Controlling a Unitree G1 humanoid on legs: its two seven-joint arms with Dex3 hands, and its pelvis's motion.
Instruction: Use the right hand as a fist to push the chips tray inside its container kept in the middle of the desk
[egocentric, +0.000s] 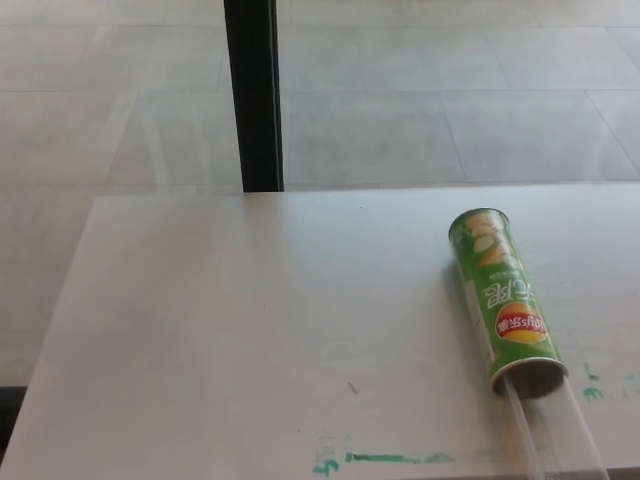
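Neither of my hands shows — the green chips can (503, 302) lies on the surface (250, 330), clear tray (555, 430) sticking out.

Single head view, high, angled down across the desk (250, 330) toward floor (400, 100), seemingly near.

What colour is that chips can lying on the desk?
Mostly green, with a red-and-yellow logo, seen in the head view: chips can.

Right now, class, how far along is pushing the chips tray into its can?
Nothing looks done: the clear tray sticks out of the green can's near open end, the can lying on the white desk. Nothing in hand: neither robot hand shows. The whole push remains.
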